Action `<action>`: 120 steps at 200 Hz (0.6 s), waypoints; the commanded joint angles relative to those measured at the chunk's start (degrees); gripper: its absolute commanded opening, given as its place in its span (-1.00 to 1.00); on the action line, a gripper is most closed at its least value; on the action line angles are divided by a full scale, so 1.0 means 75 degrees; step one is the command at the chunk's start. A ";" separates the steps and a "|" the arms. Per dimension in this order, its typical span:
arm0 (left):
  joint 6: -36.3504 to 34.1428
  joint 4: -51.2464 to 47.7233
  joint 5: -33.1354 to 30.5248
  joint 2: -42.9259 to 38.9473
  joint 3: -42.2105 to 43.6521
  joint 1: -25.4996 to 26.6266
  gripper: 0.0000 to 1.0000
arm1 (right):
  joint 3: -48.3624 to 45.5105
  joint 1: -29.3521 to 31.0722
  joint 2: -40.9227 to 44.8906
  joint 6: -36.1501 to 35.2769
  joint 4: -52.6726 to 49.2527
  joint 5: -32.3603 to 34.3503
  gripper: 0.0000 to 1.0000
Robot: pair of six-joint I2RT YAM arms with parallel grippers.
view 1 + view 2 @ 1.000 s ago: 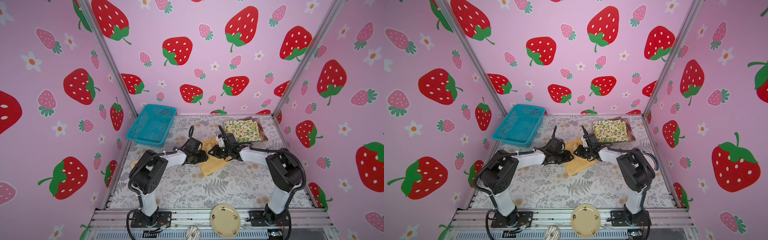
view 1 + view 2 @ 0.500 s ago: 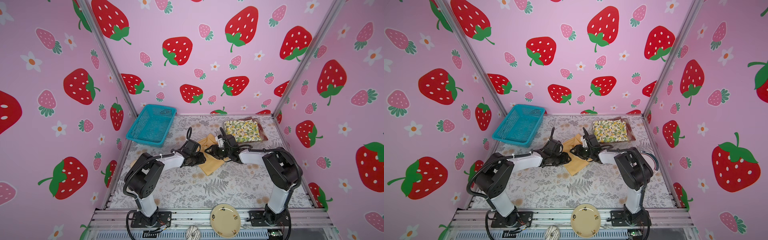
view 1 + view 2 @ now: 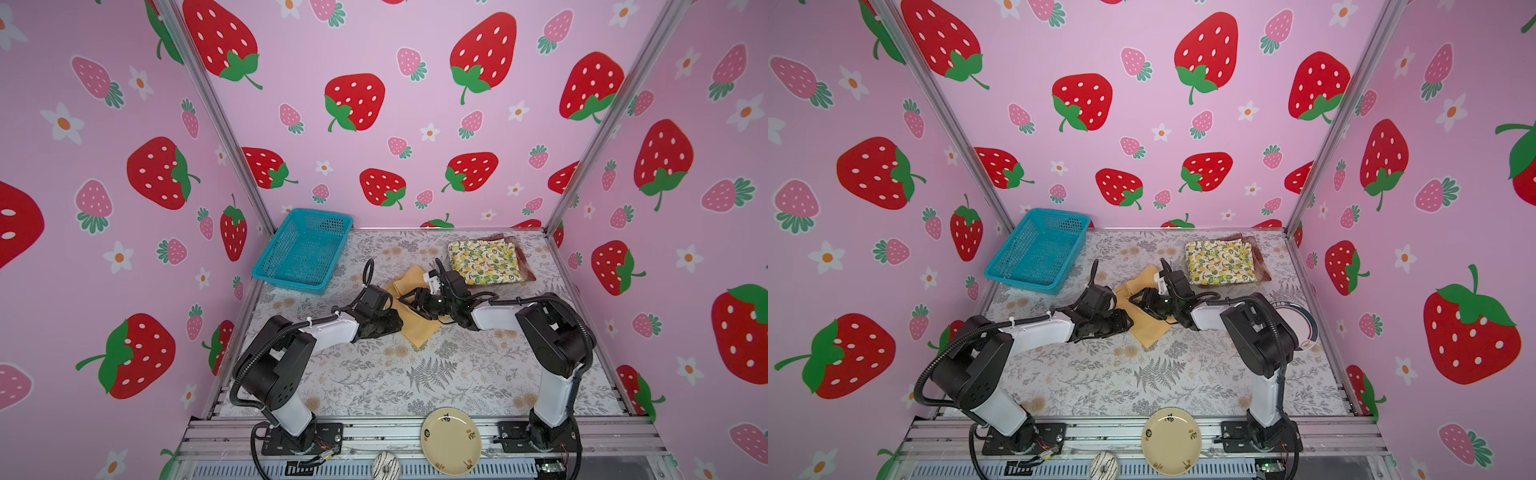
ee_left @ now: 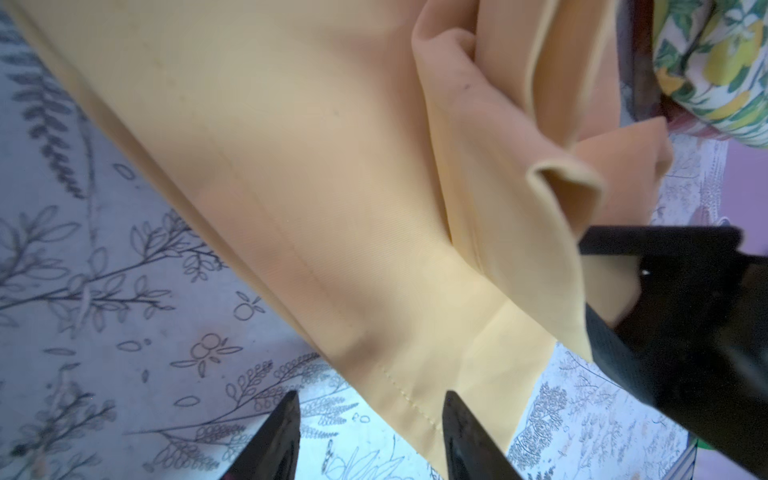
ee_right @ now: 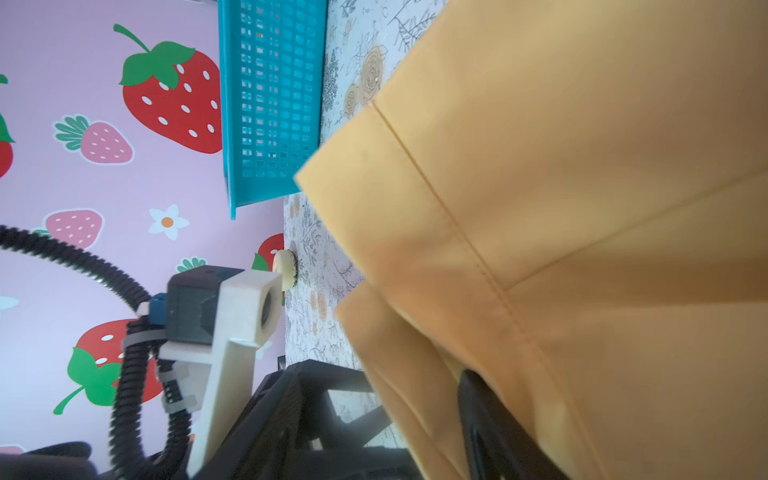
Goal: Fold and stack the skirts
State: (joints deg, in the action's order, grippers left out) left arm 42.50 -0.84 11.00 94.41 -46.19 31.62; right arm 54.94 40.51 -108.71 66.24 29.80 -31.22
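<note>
The smooth mustard skirt (image 3: pixel 419 330), hem stitched, lies rumpled mid-table (image 3: pixel 415 374). The left tool (image 4: pixel 370 419) gapes at its hem, gripping nothing. Cloth drapes the right tool (image 3: pixel 415 300); its jaws are opening. The lemon-print skirt (image 3: pixel 484 262) tops the plaid skirt (image 3: pixel 525 268) in the far right corner.

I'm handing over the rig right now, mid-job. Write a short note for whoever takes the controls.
Left gripper: open, tips low at the hem of the mustard skirt, not gripping it.
Right gripper: jaws apart, a fold of that skirt between them.
Things: mustard skirt mid-table, partly folded and rumpled; lemon skirt folded, lying on the plaid skirt at the far right corner.
Done: two skirts stacked.
To do: finish folding the mustard skirt, then set it on the lemon one.
</note>
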 commanded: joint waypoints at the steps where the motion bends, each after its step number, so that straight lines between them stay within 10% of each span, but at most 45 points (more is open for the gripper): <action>1: 0.0089 0.0122 -0.0074 -0.0208 0.0187 -0.0097 0.13 | 0.0275 0.0166 -0.0165 0.0666 0.0845 -0.0066 0.34; 36: 0.0090 0.0122 -0.0038 -0.0295 0.0279 -0.0173 0.13 | 0.0929 0.0386 -0.0120 0.0730 0.0731 -0.0007 0.47; 48: 0.0078 0.0123 -0.0039 -0.0333 0.0289 -0.0184 0.13 | 0.1165 0.0406 -0.0054 0.0700 0.0624 -0.0010 1.00; 120: 0.0042 -0.0083 -0.0099 -0.0511 0.0276 -0.0250 0.13 | 0.3047 -0.0296 0.0140 -0.2216 -0.3331 0.0936 0.99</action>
State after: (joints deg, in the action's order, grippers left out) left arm 42.89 -0.34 11.00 91.85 -44.40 30.11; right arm 75.50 41.45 -109.34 59.72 17.98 -28.45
